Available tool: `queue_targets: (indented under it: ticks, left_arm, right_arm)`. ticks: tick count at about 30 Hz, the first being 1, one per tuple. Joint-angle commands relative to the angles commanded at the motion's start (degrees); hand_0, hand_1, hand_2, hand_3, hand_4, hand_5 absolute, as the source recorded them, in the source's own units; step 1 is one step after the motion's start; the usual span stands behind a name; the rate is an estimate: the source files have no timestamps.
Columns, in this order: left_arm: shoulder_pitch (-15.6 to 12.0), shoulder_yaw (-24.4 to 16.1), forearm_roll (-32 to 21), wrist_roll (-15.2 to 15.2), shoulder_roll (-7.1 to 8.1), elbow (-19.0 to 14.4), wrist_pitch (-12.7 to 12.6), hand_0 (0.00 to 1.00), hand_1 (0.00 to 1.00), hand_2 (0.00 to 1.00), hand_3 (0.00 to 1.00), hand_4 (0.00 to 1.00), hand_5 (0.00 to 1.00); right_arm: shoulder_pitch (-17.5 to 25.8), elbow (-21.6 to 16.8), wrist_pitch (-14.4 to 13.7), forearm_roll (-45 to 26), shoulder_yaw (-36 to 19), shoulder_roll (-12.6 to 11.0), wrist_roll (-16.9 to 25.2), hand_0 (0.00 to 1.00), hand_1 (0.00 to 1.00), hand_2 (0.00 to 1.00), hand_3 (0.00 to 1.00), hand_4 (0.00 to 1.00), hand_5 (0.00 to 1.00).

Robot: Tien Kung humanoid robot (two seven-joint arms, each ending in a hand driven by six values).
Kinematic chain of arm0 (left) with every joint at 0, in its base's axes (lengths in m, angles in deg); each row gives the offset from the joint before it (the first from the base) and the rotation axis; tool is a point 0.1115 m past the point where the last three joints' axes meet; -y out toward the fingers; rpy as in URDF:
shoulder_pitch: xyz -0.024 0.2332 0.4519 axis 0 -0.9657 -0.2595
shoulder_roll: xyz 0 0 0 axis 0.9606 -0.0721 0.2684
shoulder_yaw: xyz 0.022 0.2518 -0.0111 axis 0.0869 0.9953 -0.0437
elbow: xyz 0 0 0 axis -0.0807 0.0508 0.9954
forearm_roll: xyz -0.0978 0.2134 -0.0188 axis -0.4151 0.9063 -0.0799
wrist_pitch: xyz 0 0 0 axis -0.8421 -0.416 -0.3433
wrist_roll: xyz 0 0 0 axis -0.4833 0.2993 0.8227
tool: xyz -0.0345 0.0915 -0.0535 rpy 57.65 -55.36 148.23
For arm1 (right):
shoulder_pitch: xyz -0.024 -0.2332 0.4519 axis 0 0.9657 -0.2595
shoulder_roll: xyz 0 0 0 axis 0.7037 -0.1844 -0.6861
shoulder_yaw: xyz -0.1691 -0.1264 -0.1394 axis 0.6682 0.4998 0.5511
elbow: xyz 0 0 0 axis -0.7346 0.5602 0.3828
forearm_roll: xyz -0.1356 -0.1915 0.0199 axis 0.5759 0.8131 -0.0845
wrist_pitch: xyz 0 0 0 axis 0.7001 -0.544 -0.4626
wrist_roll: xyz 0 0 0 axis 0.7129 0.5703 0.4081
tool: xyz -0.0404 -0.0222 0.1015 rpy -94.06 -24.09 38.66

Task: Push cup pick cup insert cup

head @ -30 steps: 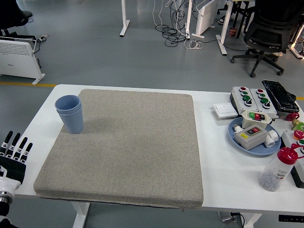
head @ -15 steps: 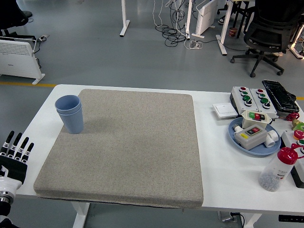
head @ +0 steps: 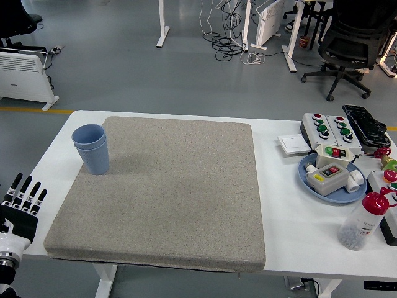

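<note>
1. Left hand (head: 20, 205), black with white-banded fingers (head: 27, 193) held straight and slightly apart, gripping nothing, parked off the desk's left edge near its near-left corner, well apart from the cups.
2. Right hand nowhere in view.
3. Nearest to the hand: grey mat (head: 167, 186), a thick, rounded-cornered pad with a coarse, felt-like weave, covering most of the desk (head: 282, 205) from the left side to past the middle; smooth white desk top bare around it.
4. At the mat's far-left corner: blue cups (head: 91, 148), upright, one seated inside the other, two rims showing one above the other; smooth matte plastic by the look, tapered walls, round mouths.
5. Judged from that nesting: insertion seemingly already done, with no loose cup left anywhere on the mat to push or pick; little or nothing of the task apparently remaining, unless another round is meant.
6. Along the desk's right edge, well apart from the cups: shallow blue plate (head: 330, 186) carrying pale plastic bottles.
7. Behind it, toward the far-right corner: grey control box (head: 325, 127) with red and green round buttons.
8. Near the right edge, nearer side: clear bottle (head: 363, 221) with red cap, holding small granular contents.
</note>
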Motion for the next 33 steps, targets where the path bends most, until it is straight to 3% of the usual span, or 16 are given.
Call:
queue_targets:
  ticks: [14, 33]
  left_arm:
    - [-0.73, 0.5, 0.04, -0.1, 0.83, 0.2, 0.01, 0.861, 0.86, 0.877, 0.833, 0.577, 0.998]
    - [0.04, -0.73, 0.09, -0.14, 0.31, 0.06, -0.01, 0.861, 0.859, 0.877, 0.832, 0.578, 0.998]
  right_arm:
    - [0.81, -0.03, 0.09, -0.35, 0.45, 0.48, 0.08, 0.744, 0.681, 0.683, 0.564, 0.086, 0.49]
    - [-0.59, -0.06, 0.42, -3.22, 2.53, -0.01, 1.12, 0.744, 0.681, 0.684, 0.564, 0.087, 0.49]
